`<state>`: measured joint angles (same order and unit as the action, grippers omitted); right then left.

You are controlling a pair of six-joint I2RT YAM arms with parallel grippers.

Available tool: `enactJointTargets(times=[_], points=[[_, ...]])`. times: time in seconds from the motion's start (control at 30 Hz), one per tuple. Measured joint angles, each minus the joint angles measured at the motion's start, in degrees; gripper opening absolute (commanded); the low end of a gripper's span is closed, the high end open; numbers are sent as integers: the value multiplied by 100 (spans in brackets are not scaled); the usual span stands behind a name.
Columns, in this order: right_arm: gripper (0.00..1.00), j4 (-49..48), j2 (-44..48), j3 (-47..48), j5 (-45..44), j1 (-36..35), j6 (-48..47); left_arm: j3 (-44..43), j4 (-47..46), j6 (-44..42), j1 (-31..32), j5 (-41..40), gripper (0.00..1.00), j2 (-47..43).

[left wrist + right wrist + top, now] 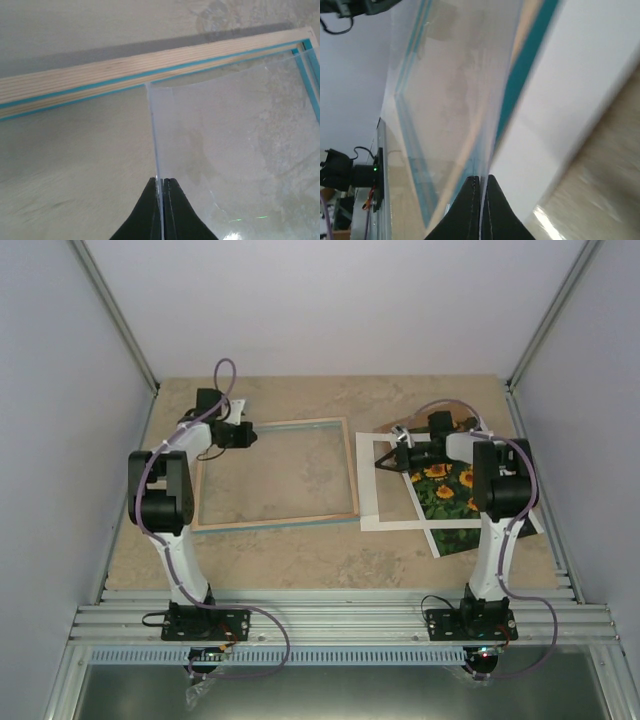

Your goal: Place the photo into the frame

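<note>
The frame (275,524) lies back-up on the table at centre left, with pale wooden edges and a turquoise rim (100,75). A clear sheet (230,135) sits over its opening. My left gripper (162,179) is shut on that sheet's edge near the frame's far left corner (243,435). The right gripper (483,176) is shut on the clear sheet (455,90) at its other side, by the frame's right edge (530,65). The sunflower photo (450,495) lies flat on the right, partly hidden under the right arm.
A white mat (395,523) with a cut-out window lies between the frame and the photo, overlapping the photo, and shows beside the right fingers (580,80). Grey walls close off both sides and the back. A metal rail (340,620) runs along the near edge.
</note>
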<state>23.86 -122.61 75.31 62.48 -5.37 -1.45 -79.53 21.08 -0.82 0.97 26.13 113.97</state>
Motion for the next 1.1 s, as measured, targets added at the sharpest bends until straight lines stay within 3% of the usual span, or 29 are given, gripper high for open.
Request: enactJointTargets(times=[0.33, 0.63, 0.8, 1.1], points=[[1, -763, 269, 658, -37, -1300, 323, 0, 636, -192, -1163, -175, 0, -485], [1, -1593, -1099, 1834, -321, -2114, 1322, -142, 925, -678, -2107, -273, 0, -435], [1, -1690, -1366, 1845, -627, -2208, 1484, -326, 970, -850, -2210, -186, 0, 103], [1, -1526, -772, 955, -852, -1827, 1270, 70, 529, -588, -2131, 739, 0, 295]])
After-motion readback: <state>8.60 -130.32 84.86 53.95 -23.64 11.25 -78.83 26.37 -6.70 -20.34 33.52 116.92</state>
